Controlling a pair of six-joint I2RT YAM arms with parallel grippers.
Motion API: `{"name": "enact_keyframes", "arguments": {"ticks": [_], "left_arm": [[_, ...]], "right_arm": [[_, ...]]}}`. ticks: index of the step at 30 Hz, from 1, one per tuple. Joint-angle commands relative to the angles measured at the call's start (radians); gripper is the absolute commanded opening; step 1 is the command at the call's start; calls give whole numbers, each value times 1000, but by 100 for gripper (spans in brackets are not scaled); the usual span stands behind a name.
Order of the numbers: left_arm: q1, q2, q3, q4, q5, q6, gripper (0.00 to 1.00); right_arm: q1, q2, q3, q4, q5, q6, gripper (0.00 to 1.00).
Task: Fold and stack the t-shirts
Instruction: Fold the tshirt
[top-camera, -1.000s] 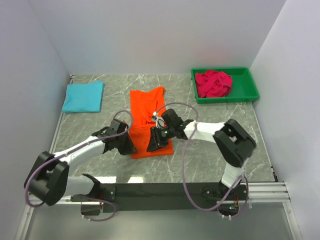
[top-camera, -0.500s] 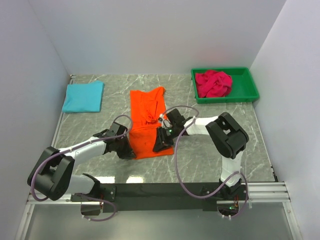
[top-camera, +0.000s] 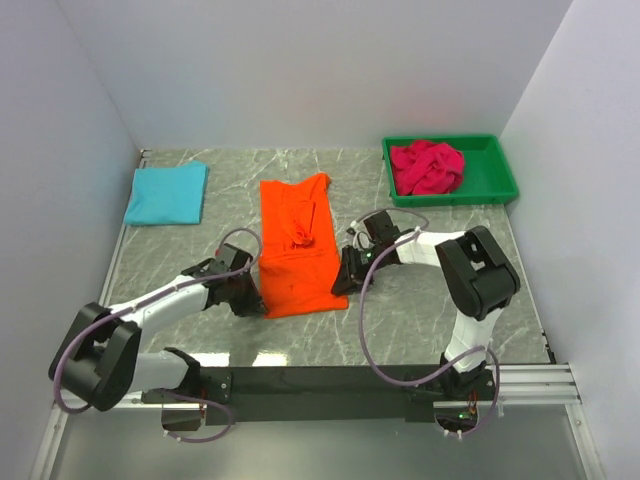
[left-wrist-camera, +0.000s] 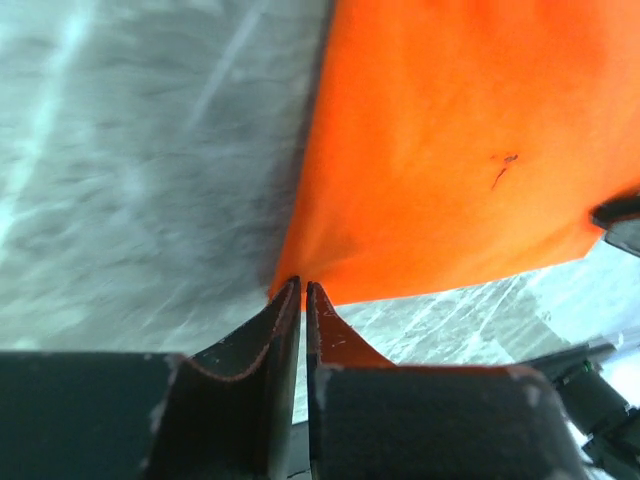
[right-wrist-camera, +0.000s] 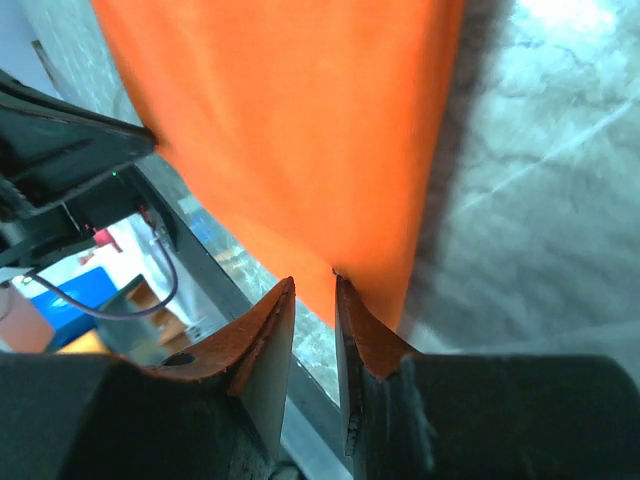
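Observation:
The orange t-shirt (top-camera: 300, 250) lies flat and lengthwise in the middle of the table. My left gripper (top-camera: 258, 302) is at its near left corner. In the left wrist view the jaws (left-wrist-camera: 298, 285) are pressed together with the orange corner (left-wrist-camera: 450, 150) at their tips. My right gripper (top-camera: 345, 283) is at the near right edge. In the right wrist view its jaws (right-wrist-camera: 313, 280) stand a little apart, and the orange hem (right-wrist-camera: 300, 130) touches one fingertip. The turquoise t-shirt (top-camera: 167, 193) lies folded at the far left. The crimson-pink t-shirt (top-camera: 425, 167) is bunched up in the bin.
The green plastic bin (top-camera: 503, 165) stands at the far right. White walls close the table on the left, back and right. The black base rail (top-camera: 320, 380) runs along the near edge. Grey marble table (top-camera: 420, 310) shows round the orange shirt.
My right gripper has moved right, off the top of the orange shirt to its near right edge. My left gripper has shifted slightly toward the near left corner. The shirt has barely moved.

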Motion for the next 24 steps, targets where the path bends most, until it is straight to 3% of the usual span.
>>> {"name": "enact_keyframes", "arguments": {"ticks": [1, 7, 15, 24], "left_arm": [[15, -62, 96, -79, -92, 17, 13], [70, -65, 213, -12, -143, 54, 15], [125, 150, 314, 146, -137, 137, 12], [142, 361, 370, 206, -145, 172, 11]], "right_arm": [[-12, -100, 45, -54, 81, -56, 30], [-19, -91, 168, 14, 112, -13, 28], [-44, 45, 288, 101, 144, 18, 25], [-88, 184, 318, 149, 146, 30, 24]]}}
